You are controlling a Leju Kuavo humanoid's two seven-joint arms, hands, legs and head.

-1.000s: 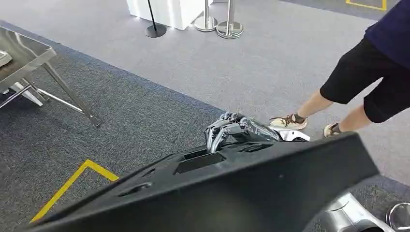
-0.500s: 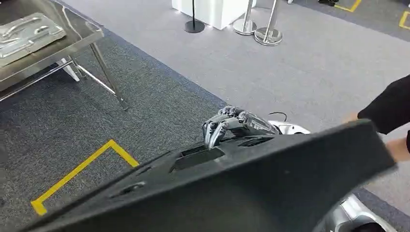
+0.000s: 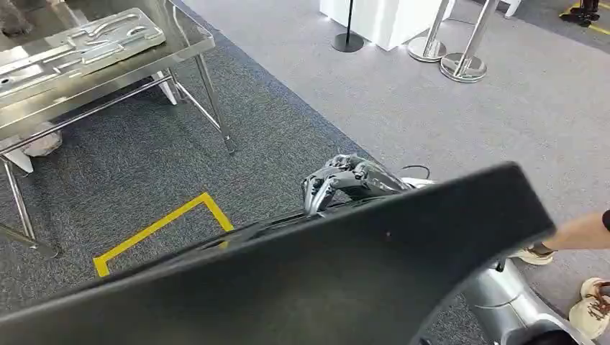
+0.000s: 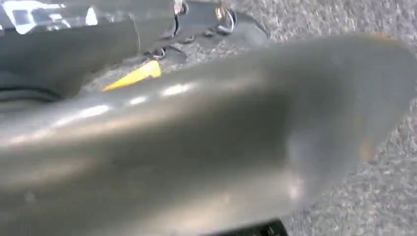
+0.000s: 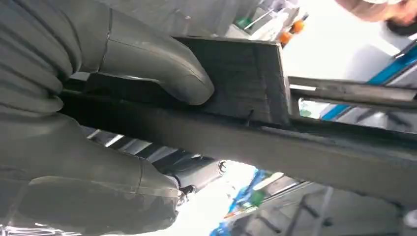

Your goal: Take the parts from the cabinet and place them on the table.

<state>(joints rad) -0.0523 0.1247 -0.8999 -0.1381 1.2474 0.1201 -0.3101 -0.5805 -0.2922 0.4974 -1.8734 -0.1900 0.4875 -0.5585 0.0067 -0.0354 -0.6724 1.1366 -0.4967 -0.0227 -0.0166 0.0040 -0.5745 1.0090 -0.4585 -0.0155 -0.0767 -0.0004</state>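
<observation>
**Black panel carried over the carpet**

A large black panel [image 3: 345,280] filled the near part of the scene. The right hand [image 3: 345,183] curled its fingers over its far edge. Far left stood a steel table [image 3: 180,43] bearing a metal part [image 3: 79,43]. Yellow tape [image 3: 155,230] marked the carpet. A person's shoes [image 3: 593,305] showed near right.

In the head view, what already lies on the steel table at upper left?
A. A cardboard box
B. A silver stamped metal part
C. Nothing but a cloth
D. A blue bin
B: a silver stamped metal part lies flat on the steel table, while the robot carries the black panel.
</observation>
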